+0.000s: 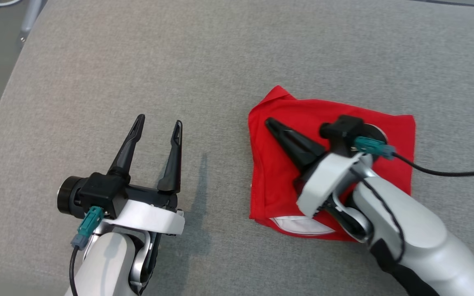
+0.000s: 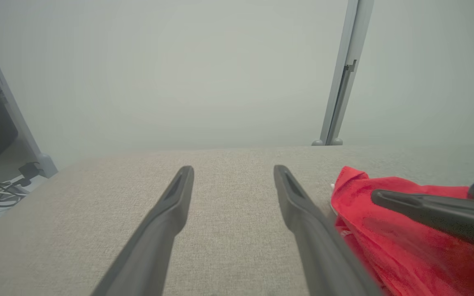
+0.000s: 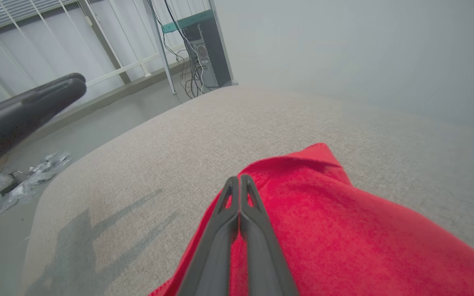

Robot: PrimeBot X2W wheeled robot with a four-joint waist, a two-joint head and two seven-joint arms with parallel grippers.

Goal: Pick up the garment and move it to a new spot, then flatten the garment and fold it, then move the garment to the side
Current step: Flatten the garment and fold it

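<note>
Desk (image 1: 220, 61): grey woven cover, slanting edge at far left in the head view.
Garment (image 1: 280, 185): red, folded into a rough square, lying flat on the robot's right half of the desk; one corner pokes out at its far left.
Garment, near edge: a white patch (image 1: 298, 225) shows in the fold.
Right claw (image 1: 270, 122): fingers pressed together with no cloth seen between them, lying low over the garment, tips toward its far left corner. Whether it touches the cloth, cannot tell.
Right wrist view: closed tips (image 3: 237, 179) over red cloth (image 3: 344, 230), near its left edge.
Left claw (image 1: 159, 120): fingers spread wide, holding nothing, above bare desk, well left of the garment.
Left wrist view: spread fingers (image 2: 233, 168) over grey cover; garment (image 2: 385, 255) just beside the right-hand finger.
Cable (image 1: 447, 172): black, running off the right wrist to the head view's right edge.
</note>
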